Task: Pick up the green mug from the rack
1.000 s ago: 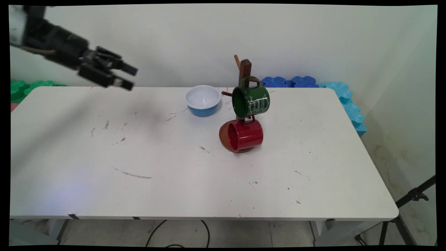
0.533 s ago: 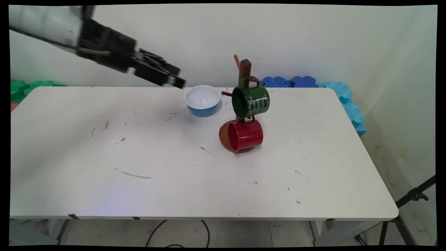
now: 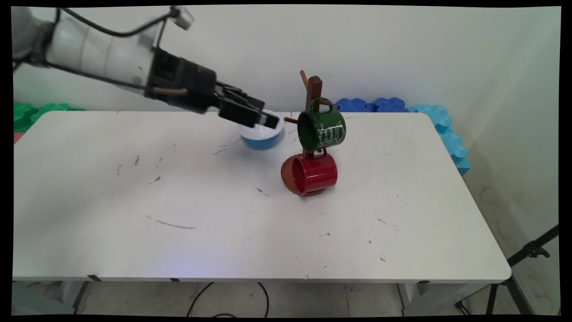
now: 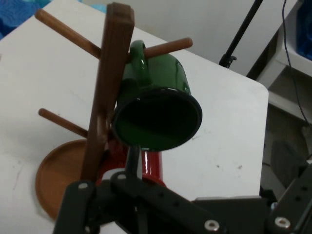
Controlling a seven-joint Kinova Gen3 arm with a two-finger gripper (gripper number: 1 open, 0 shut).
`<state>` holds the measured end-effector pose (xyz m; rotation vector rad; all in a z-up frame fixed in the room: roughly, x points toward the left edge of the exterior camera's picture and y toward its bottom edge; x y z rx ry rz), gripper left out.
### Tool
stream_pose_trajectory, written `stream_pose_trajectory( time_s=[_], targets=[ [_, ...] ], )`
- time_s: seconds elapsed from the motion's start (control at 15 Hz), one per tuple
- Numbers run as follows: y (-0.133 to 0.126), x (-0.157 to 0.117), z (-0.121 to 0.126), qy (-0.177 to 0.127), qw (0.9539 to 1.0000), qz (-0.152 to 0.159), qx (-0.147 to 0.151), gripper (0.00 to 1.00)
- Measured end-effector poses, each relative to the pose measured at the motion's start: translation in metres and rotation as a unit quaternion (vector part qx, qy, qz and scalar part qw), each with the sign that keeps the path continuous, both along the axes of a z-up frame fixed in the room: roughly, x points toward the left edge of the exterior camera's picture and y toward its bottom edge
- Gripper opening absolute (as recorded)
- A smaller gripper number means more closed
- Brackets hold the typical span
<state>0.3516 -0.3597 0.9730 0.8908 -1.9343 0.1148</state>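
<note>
The black gripper (image 3: 263,118) hangs in the air over the blue bowl (image 3: 260,138), which stands on the white table (image 3: 223,201) near its far edge; the fingertips overlap the bowl's white inside in the main view, but whether they touch it cannot be told. The fingers stand apart, and nothing shows between them. The gripper points toward the wooden mug tree (image 3: 314,89), which stands just to the right of the bowl on a round brown base (image 4: 58,180). A green mug (image 3: 322,129) hangs by its handle from an upper peg of the tree, tilted, its dark mouth turned toward the hand camera. Below it a red mug (image 3: 313,174) hangs low on the tree above the base, its mouth facing left in the main view. Behind the table, blue foam pieces (image 3: 402,107) lie along the wall at the right and green ones (image 3: 31,112) at the left.
</note>
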Motion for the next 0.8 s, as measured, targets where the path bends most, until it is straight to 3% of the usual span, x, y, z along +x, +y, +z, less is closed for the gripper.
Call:
stream_pose_trajectory(
  time_s=[0.8],
  targets=[
    [-0.006,-0.053,-0.044,0.021,0.9987,0.043,0.017,1.0]
  ],
)
